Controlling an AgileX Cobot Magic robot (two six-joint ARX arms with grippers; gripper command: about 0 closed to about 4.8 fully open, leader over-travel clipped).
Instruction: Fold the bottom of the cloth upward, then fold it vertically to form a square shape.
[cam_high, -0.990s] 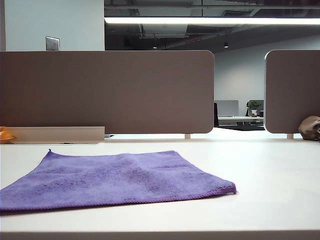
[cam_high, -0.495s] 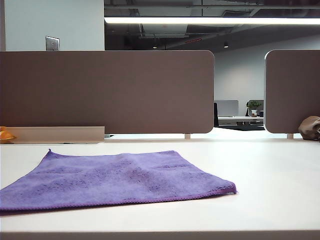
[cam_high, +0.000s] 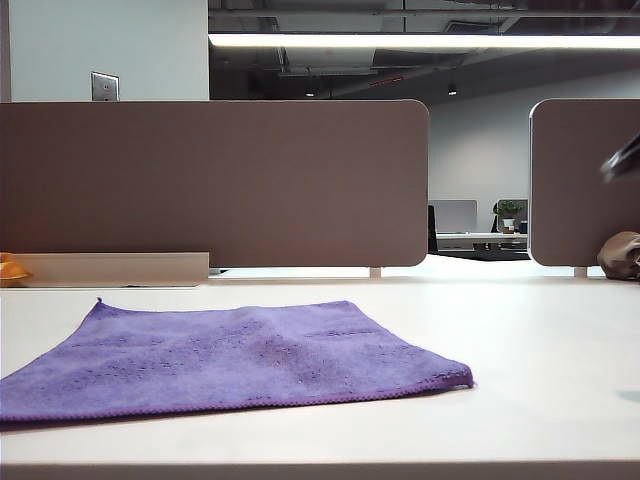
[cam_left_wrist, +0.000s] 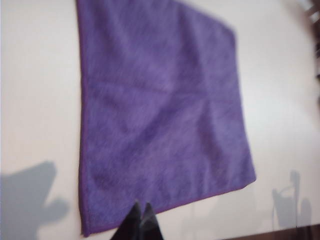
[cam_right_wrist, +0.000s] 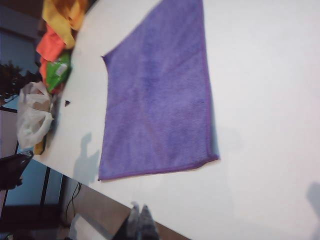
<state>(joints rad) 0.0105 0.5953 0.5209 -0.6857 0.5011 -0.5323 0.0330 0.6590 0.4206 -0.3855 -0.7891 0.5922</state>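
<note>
White table (cam_high: 540, 350): cloth (cam_high: 240, 355) flat; left gripper (cam_left_wrist: 140, 212), right gripper (cam_right_wrist: 140, 212) closed above

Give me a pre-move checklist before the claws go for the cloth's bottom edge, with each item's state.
1. The cloth lies flat and unfolded on the table: ok.
2. Nothing lies on the cloth: ok.
3. Left claw open to take the hem: not ok; its fingertips are together, above the cloth's near hem.
4. Right claw open: not ok; it is shut too, over the table's edge, clear of the cloth.
5. Both near corners of the cloth in sight: ok in the wrist views; the exterior view cuts off the left one.
6. The colourful clutter at the table's side stays clear of the cloth: ok.
</note>
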